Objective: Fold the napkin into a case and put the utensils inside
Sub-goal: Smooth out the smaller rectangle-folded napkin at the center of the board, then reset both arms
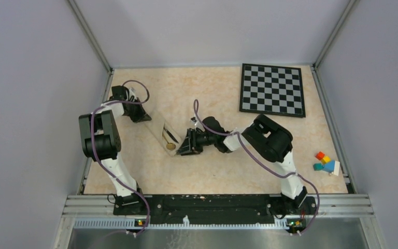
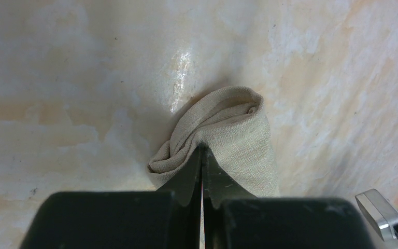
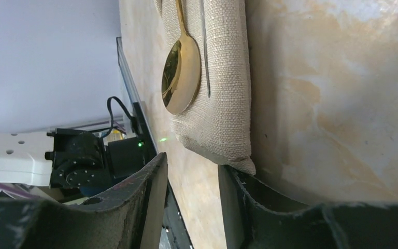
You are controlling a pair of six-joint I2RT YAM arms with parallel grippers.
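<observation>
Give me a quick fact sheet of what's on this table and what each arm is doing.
napkin: beige cloth folded into a long narrow strip on the table
spoon: gold bowl lying on the napkin
knife: slim silver piece beside the spoon, also on the cloth
left gripper: shut, pinching one end of the napkin
right gripper: open, at the napkin's other end, near the spoon bowl
elsewhere: checkered board far right; coloured blocks near right edge

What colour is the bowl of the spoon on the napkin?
The spoon bowl is shiny gold; clearest in the right wrist view.
</observation>
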